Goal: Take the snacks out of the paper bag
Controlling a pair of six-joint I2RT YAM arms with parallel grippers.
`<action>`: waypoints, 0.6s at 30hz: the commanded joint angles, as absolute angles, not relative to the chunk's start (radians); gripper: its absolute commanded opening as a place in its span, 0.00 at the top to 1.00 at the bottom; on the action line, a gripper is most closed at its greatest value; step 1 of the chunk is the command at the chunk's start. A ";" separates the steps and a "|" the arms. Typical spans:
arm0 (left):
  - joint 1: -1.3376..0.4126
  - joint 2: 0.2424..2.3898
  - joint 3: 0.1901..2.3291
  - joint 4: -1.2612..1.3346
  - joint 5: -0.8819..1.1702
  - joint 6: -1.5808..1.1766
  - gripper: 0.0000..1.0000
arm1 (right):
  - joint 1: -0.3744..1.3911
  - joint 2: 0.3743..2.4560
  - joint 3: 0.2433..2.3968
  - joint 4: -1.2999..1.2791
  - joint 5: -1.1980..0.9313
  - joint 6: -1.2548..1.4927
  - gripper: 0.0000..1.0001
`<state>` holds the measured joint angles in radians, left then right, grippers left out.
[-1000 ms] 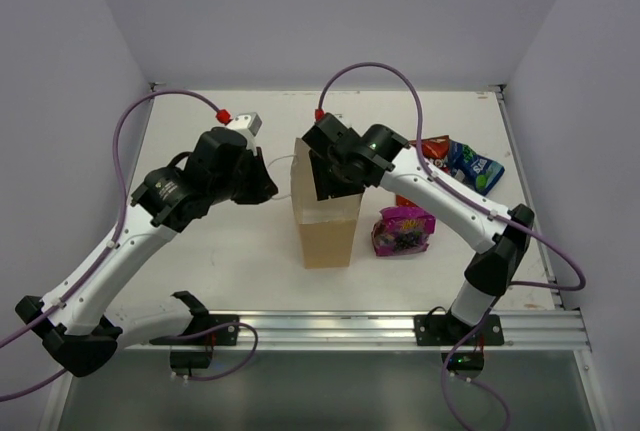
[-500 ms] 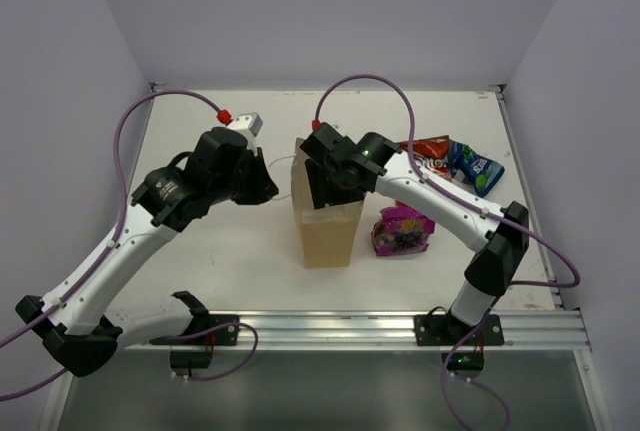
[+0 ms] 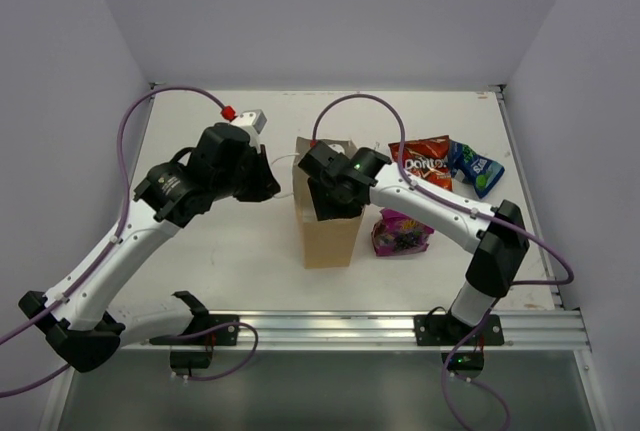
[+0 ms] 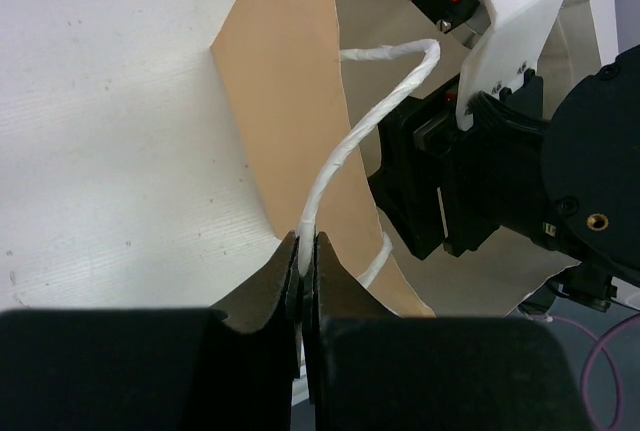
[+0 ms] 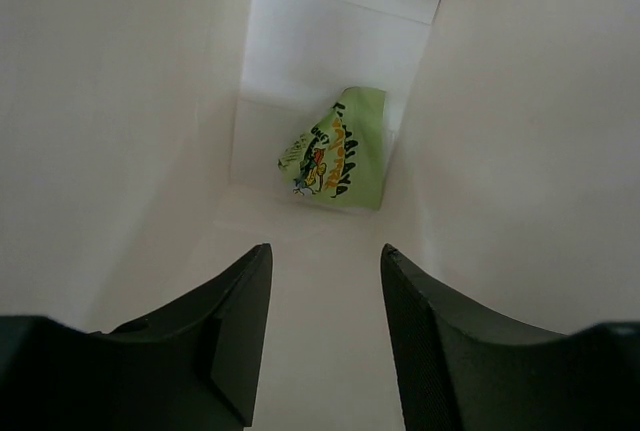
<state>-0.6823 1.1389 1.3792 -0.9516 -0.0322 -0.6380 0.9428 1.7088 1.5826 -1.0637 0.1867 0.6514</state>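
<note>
Lying beside one paper bag (image 3: pixel 328 236), three packets (image 3: pixel 425 159), one green packet (image 5: pixel 335 156) inside

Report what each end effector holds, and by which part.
Left end effector pinches the paper bag by its white cord handle. Right end effector, open inside the bag, holds nothing; a green packet lies below it.

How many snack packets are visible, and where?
4. Red Doritos bag, blue packet and purple packet lie on the table right of the paper bag; a green packet sits at the bag's bottom. Others may be hidden.
</note>
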 commanded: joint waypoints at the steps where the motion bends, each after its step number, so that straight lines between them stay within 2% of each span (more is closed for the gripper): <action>1: -0.684 1.134 1.410 -0.945 -0.025 -0.611 1.00 | 0.951 1.646 1.566 -1.025 0.183 0.653 0.49; 18: -0.684 1.114 1.404 -0.960 -0.028 -0.598 1.00 | 0.953 1.655 1.526 -1.048 0.239 0.681 0.33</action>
<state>-0.6823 1.1385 1.3792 -0.9527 -0.0315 -0.6300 0.9485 1.6901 1.5261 -1.0424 0.1967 0.6659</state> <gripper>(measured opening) 0.053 0.661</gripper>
